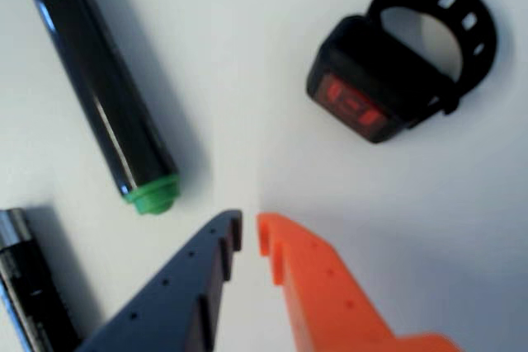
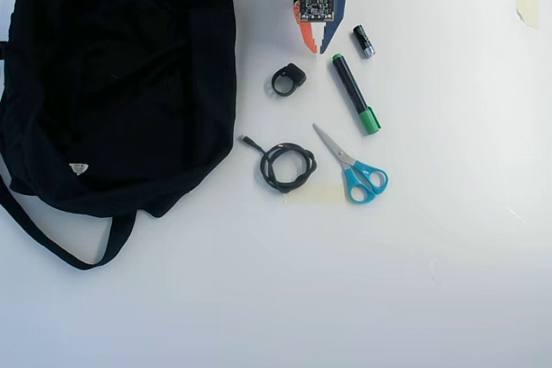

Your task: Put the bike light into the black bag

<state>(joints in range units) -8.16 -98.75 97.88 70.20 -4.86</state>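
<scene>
Gripper (image 1: 249, 235): empty, its dark and orange fingers parted only by a narrow slit; bottom centre of the wrist view, top centre of the overhead view.
Black bag (image 2: 112, 75): fills the upper left of the overhead view, strap trailing below.
Bike light (image 1: 396, 59): upper right of the wrist view, lying free on the white table (image 2: 448, 265); in the overhead view just below-left of the fingertips, between bag and marker (image 2: 355, 94).
Cable (image 2: 286, 166), scissors (image 2: 354, 168): lower middle, well clear.
Battery (image 2: 363, 41): right of the gripper.
Doing it well: I judge the fingers should spread wider, shift toward the blocky head, and straddle it rather than the floppy strap.
</scene>
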